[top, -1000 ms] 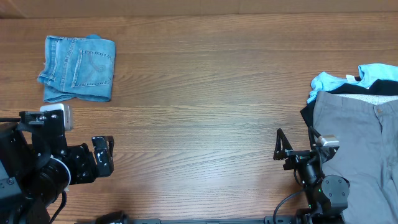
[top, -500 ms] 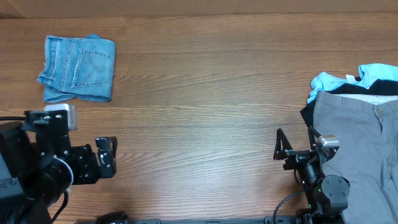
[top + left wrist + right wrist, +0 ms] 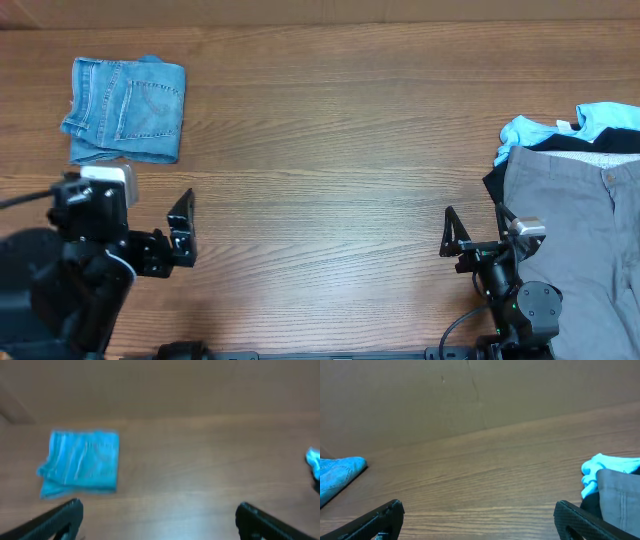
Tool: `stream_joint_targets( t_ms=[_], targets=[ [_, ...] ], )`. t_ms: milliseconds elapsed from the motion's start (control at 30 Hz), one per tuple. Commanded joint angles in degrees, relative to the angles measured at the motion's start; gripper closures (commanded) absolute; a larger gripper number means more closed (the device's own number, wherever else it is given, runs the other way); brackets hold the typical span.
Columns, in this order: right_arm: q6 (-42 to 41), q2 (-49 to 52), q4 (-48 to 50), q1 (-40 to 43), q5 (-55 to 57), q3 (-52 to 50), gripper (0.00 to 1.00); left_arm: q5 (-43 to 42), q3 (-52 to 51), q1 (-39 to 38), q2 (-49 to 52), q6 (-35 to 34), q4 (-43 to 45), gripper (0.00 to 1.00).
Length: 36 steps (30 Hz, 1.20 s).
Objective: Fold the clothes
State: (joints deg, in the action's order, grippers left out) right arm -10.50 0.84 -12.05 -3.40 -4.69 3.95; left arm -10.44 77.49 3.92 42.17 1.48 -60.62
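The light-blue denim jeans (image 3: 125, 110) lie folded into a small rectangle at the far left of the table, a stitched back pocket facing up. They also show in the left wrist view (image 3: 82, 460) and at the left edge of the right wrist view (image 3: 340, 472). My left gripper (image 3: 158, 218) is open and empty, just in front of and to the right of the jeans, not touching them (image 3: 159, 507). My right gripper (image 3: 476, 222) is open and empty over bare wood, just left of the clothes pile (image 3: 479, 506).
A pile of unfolded clothes lies at the right edge: grey trousers (image 3: 575, 230) on top, a sky-blue garment (image 3: 545, 128) behind, and a black one (image 3: 495, 185) under them. The wooden table (image 3: 330, 150) stretches between the jeans and the pile.
My left arm has swung round; its gripper moved up and right, from pointing more steeply down to pointing more toward the far edge. The right arm, the jeans and the pile have not moved.
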Motion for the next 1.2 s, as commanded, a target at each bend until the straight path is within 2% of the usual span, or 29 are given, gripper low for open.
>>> stream_joint_targets(
  t_ms=[0, 300, 567, 767, 967, 1167],
  targets=[
    [-0.2, -0.7, 0.2, 0.3, -0.3, -0.3, 0.0, -0.2, -11.7, -0.8, -6.5, 0.3, 7.4, 0.0],
    [-0.2, -0.7, 0.2, 0.3, -0.3, -0.3, 0.0, -1.8, -41.6, -1.4, -26.2, 0.2, 32.2, 0.0],
    [-0.2, -0.7, 0.2, 0.3, -0.3, -0.3, 0.0, -4.7, -61.2, -1.4, -37.3, 0.2, 46.1, 0.0],
    [-0.2, -0.7, 0.2, 0.3, -0.3, -0.3, 0.0, -4.8, -70.4, -1.4, -42.0, -0.4, 51.6, 0.0],
    [-0.2, -0.7, 0.2, 0.3, -0.3, -0.3, 0.0, -4.6, -77.1, -1.8, -42.0, -2.4, 57.3, 0.0],
    [-0.2, -0.7, 0.2, 0.3, -0.3, -0.3, 0.0, -4.6, -77.2, -1.8, -42.0, -2.8, 57.7, 0.0]
  ],
)
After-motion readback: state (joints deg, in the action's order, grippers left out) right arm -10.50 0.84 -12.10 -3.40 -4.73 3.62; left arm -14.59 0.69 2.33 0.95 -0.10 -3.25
